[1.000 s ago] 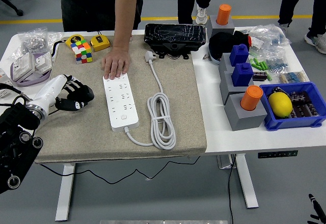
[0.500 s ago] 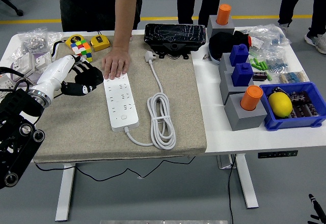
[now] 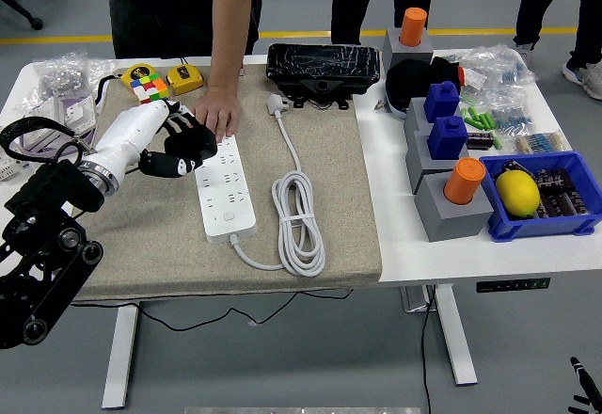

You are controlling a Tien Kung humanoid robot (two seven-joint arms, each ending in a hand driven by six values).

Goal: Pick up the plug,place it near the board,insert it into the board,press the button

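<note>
A white power strip [image 3: 224, 186] lies lengthwise on the beige mat, with its button [image 3: 228, 214] near the close end. Its white plug [image 3: 276, 103] rests at the mat's far edge. The cord runs down into a coil [image 3: 299, 224] to the right of the strip. My left hand [image 3: 183, 147] hovers just left of the strip's far end, fingers loosely bent and holding a black plug with a black cord. A person's hand [image 3: 216, 113] presses flat on the strip's far end, close to my fingers. Only a black tip of my right arm [image 3: 583, 388] shows at the lower right corner.
A Rubik's cube [image 3: 150, 89] and a yellow tape measure [image 3: 184, 78] sit behind my left hand. A black device [image 3: 324, 66] stands behind the plug. Grey blocks with blue and orange pegs [image 3: 450, 165] and a blue bin [image 3: 555, 216] fill the right side.
My left hand has moved right and away from me across the mat, from the left edge up to the strip's far end. The person's hand stays on the strip.
</note>
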